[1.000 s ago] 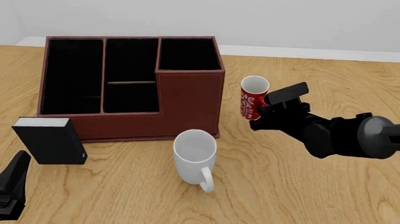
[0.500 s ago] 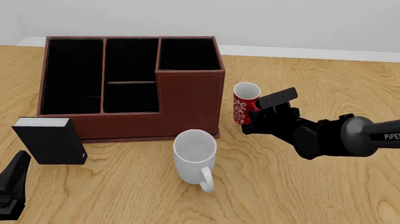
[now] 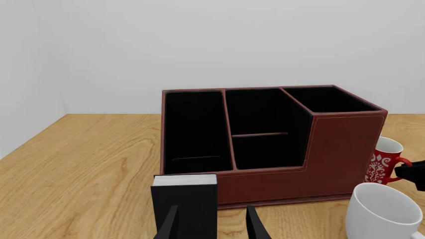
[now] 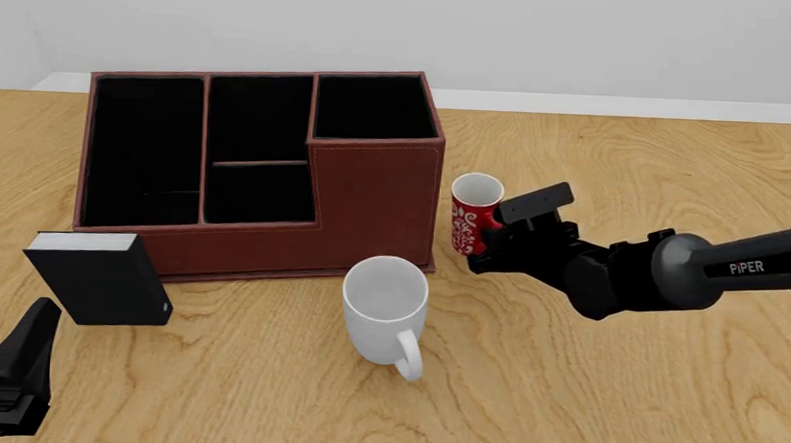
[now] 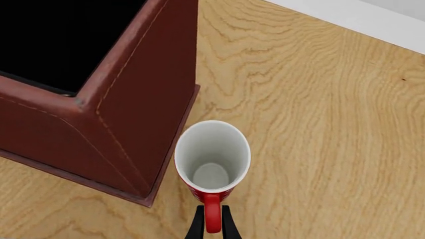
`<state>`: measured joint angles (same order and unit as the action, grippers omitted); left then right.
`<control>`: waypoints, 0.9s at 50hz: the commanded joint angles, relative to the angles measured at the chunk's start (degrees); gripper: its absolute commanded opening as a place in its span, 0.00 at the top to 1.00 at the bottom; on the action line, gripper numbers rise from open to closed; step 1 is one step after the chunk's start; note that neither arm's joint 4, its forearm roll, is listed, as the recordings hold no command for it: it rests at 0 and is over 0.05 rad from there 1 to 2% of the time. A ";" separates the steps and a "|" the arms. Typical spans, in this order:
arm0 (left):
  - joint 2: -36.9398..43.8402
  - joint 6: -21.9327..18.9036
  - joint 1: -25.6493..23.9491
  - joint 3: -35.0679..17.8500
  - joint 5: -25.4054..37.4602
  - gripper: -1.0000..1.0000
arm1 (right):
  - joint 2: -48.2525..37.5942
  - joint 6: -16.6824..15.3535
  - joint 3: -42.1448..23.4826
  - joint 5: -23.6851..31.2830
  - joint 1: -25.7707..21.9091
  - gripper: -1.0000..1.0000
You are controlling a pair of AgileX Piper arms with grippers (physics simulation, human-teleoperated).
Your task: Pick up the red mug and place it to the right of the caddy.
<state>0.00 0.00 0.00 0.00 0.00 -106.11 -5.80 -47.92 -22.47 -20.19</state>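
The red mug (image 4: 474, 217) with the white swirl pattern stands upright just right of the caddy (image 4: 370, 195), close to its front right corner. My right gripper (image 4: 497, 238) is shut on the mug's red loop handle (image 5: 212, 217). In the right wrist view the mug (image 5: 212, 149) shows its white inside, a small gap from the caddy's wall (image 5: 146, 114). I cannot tell whether the mug rests on the table. My left gripper (image 4: 16, 365) is open and empty at the front left. In the left wrist view the caddy (image 3: 339, 149) and the red mug (image 3: 381, 163) show.
A larger plain white mug (image 4: 387, 306) stands in front of the caddy's right corner, near the red mug. A small black box with a white top (image 4: 97, 277) stands at the caddy's front left, right before my left gripper (image 3: 211, 226).
My right gripper has carried the red mug left and down, from farther right of the caddy to close beside its right wall. The left arm has not moved.
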 commanded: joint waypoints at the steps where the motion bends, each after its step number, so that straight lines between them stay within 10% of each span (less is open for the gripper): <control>1: 0.00 0.00 0.00 0.00 0.00 0.00 | -0.86 0.96 -0.70 -0.55 0.07 1.00; 45: 0.00 0.00 0.00 0.00 0.00 0.00 | -2.20 2.72 0.68 -2.05 0.48 1.00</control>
<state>0.00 0.00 0.00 0.00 0.00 -107.36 -4.00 -47.83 -24.36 -19.83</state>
